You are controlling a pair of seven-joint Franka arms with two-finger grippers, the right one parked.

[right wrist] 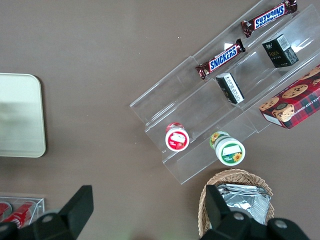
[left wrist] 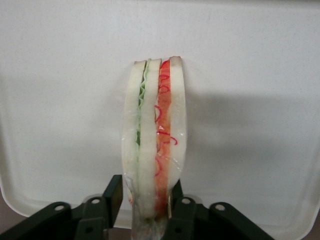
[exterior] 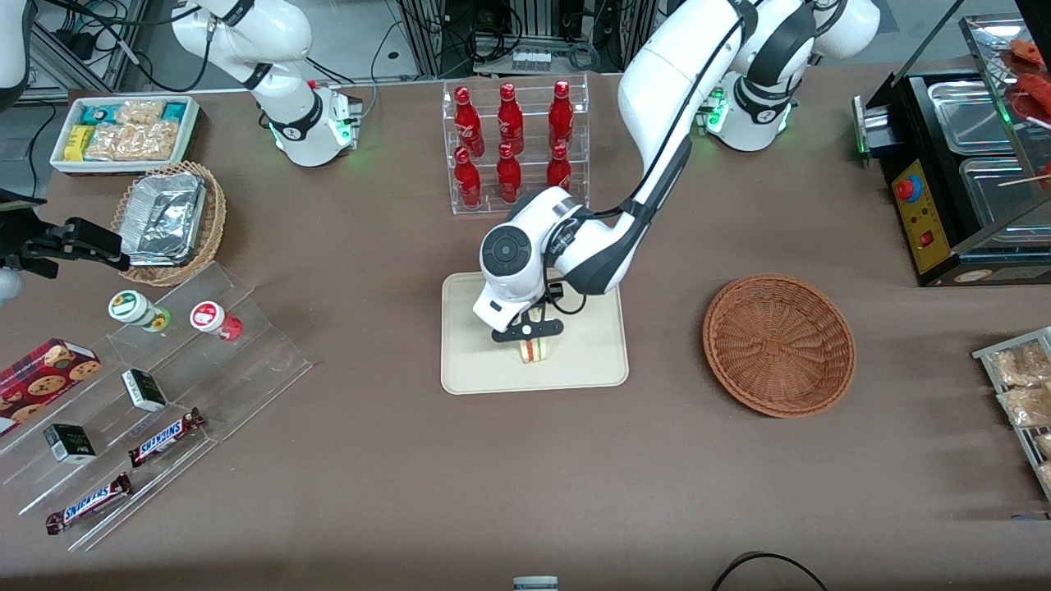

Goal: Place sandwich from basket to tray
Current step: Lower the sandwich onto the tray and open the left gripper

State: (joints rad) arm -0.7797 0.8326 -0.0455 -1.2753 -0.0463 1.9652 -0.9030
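Front view: the left arm's gripper (exterior: pixel 532 331) hangs low over the cream-beige tray (exterior: pixel 591 361) near the middle of the brown table (exterior: pixel 525 476), its two fingers clamped on the sandwich (exterior: pixel 535 350). The wedge stands on edge, its red, white and green filling layers facing the front camera, in the part of the tray nearer that camera; whether its lowest edge touches the tray surface cannot be told. The left wrist view shows the sandwich (left wrist: pixel 154 145) pinched between the black fingers (left wrist: pixel 113 198) at one end, bread slices bowed slightly, with the pale tray (left wrist: pixel 260 150) as backdrop and two rounded tray corners visible.

The reddish-brown woven basket (exterior: pixel 778 345) sits on the table toward the working arm's end, well apart from the tray, with nothing in it.

A clear acrylic rack of red bottles (exterior: pixel 513 139) stands farther from the front camera than the tray. Toward the parked arm's end lie a clear stepped display (exterior: pixel 164 386) holding two Snickers bars (exterior: pixel 164 437), small dark boxes and two round cups, a cookie box (exterior: pixel 45 373) beside it, a lighter wicker basket of foil trays (exterior: pixel 168 220), and a white bin of snack packets (exterior: pixel 125 131) at the table's edge.
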